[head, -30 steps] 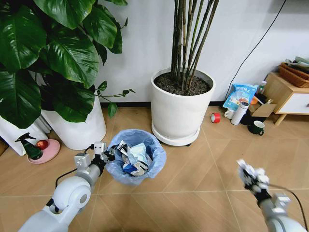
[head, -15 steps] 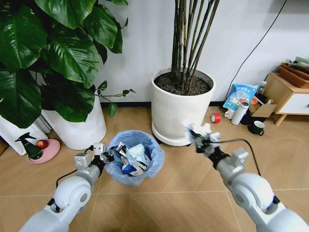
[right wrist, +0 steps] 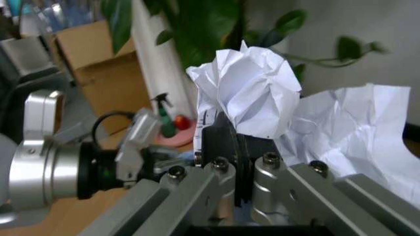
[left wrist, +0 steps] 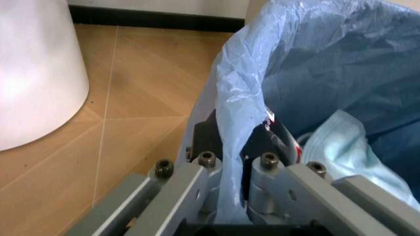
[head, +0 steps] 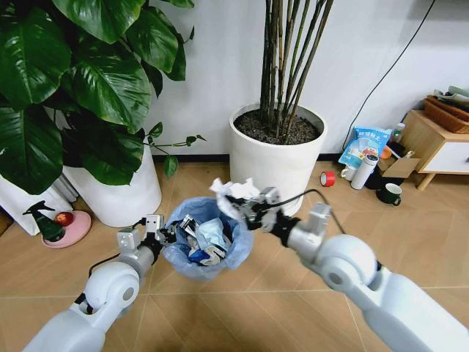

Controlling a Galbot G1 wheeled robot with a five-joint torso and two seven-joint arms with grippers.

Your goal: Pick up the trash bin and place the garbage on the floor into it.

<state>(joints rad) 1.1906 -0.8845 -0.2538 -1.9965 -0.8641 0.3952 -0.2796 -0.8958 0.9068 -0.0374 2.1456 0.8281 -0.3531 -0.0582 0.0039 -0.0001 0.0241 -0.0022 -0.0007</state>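
We are pinching light, springy crumpled paper [head: 229,192] in right gripper [head: 245,207]; left gripper [head: 163,236] is clamping the trash bin [head: 207,238] rim.

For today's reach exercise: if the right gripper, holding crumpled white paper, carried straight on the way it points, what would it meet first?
Likely the big leafy plant at the left, beyond the blue-bagged round trash bin's rim; the right gripper points across the bin's top, though depth is uncertain.

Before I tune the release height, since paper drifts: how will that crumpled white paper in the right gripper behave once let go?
Probably light and springy: the crumpled white paper keeps loose, open folds. The right gripper pinches one edge, so the rest may flop. Hanging by the trash bin rim, it may catch on the piled litter.
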